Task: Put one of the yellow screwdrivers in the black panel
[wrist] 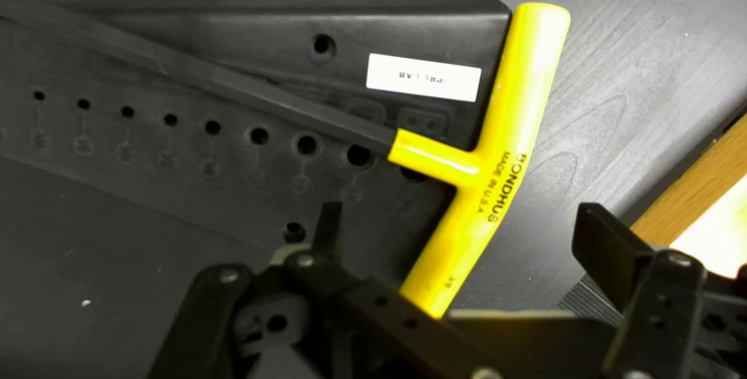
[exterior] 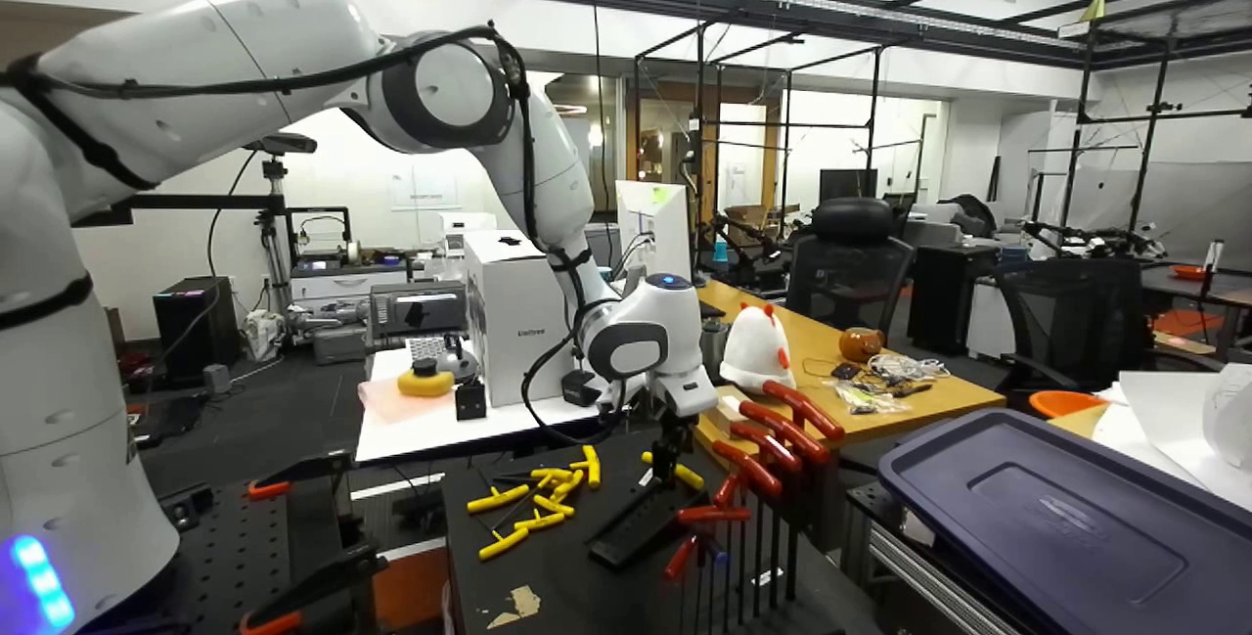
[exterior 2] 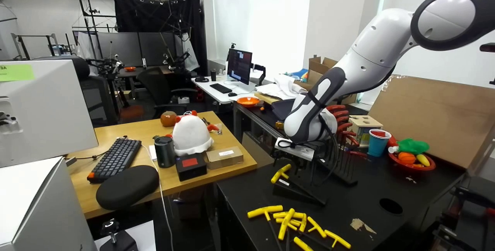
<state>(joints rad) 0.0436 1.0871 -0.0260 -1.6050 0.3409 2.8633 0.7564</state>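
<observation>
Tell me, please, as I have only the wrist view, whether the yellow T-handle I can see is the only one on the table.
Observer: No, in both exterior views a loose pile of other yellow T-handles lies on the black table, apart from that one.
Operator: Thank you; does anything stand near the gripper that my picture leaves out?
Observer: Yes, a row of red-handled tools stands to one side of it, shafts upright, as both exterior views show.
</observation>
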